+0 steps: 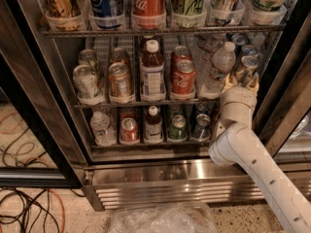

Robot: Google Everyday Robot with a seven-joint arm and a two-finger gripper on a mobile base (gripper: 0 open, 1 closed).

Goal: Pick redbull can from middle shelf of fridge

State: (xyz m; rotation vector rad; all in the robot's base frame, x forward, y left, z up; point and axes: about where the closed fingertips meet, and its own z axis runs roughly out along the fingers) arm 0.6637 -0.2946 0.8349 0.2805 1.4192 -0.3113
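The fridge (29,106) stands open, with wire racks and a ribbed steel base. The middle shelf (146,102) holds cans and bottles in clear lane holders. In its rightmost lane stands the front redbull can (246,66), slim, silver and blue, with more such cans (249,49) behind it. My gripper (241,83) is at the right end of the middle shelf, right at the lower part of the front redbull can. The white wrist (237,103) hides the can's base.
A clear water bottle (218,67) stands just left of the gripper, with red cola cans (183,77) beyond it. The top rack (160,31) of tall cans is close above. The dark door frame (286,81) is at the right. Cables (29,208) and a plastic bag (160,220) lie on the floor.
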